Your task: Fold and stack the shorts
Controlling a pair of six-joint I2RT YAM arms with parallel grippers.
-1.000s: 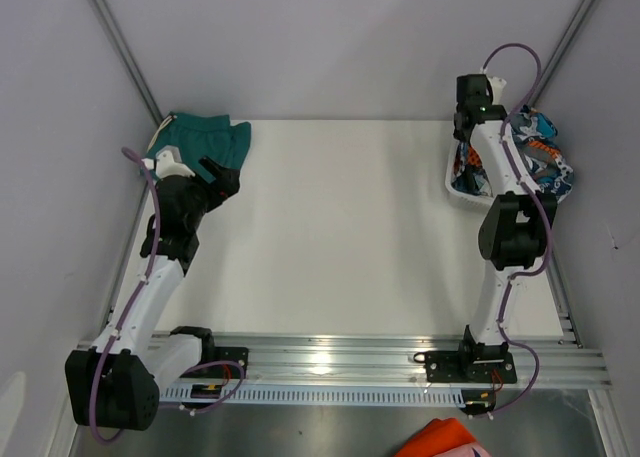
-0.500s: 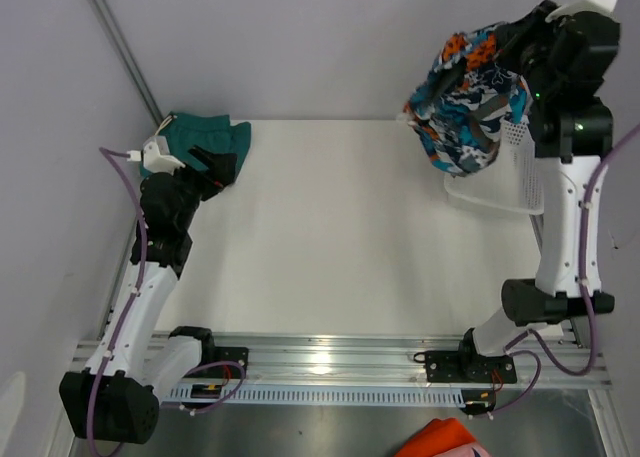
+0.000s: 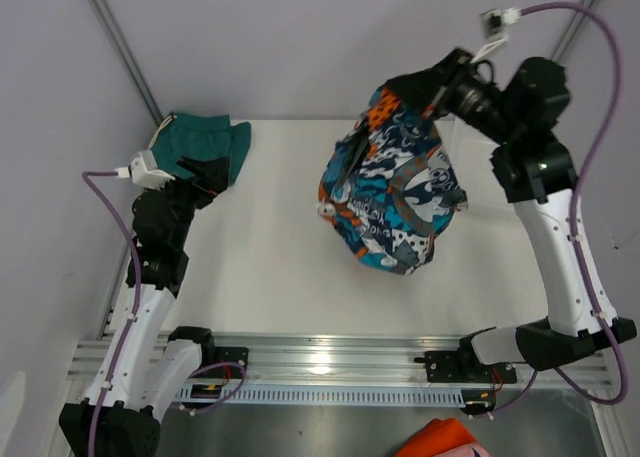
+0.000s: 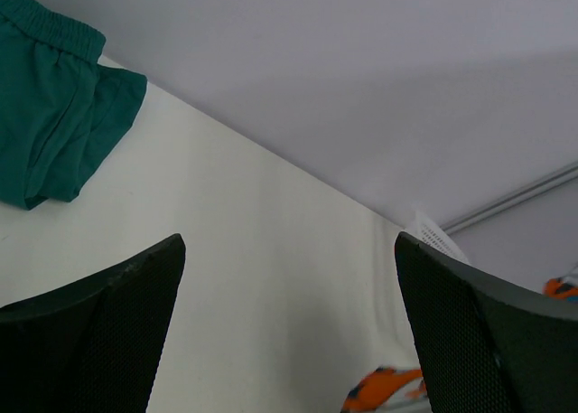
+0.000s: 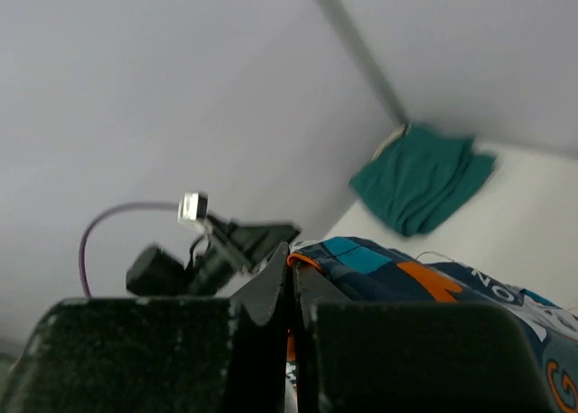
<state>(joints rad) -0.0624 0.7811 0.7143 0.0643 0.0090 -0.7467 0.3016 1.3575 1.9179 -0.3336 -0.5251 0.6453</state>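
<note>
**Clerk:** Item one, printed shorts (image 3: pixel 395 192). Location, operator?

**Checker:** You had lifted them out of the far-right basket where they lay a second before. They hung in the air over the right half of the table (image 3: pixel 280 267), pinched at the top by the right gripper (image 3: pixel 405 85), its jaws pressed together on a fold.

**Clerk:** Condition?

**Checker:** Bunched and unfolded, in an orange, blue, white and navy print. By my reckoning they were freed for folding, but no fold had begun.

**Clerk:** Item two?

**Checker:** Teal shorts (image 3: pixel 210 142), heaped at the far-left corner as before. Your left gripper (image 3: pixel 205 170) was high in the air in front of them, spread wide and holding nothing.
</note>
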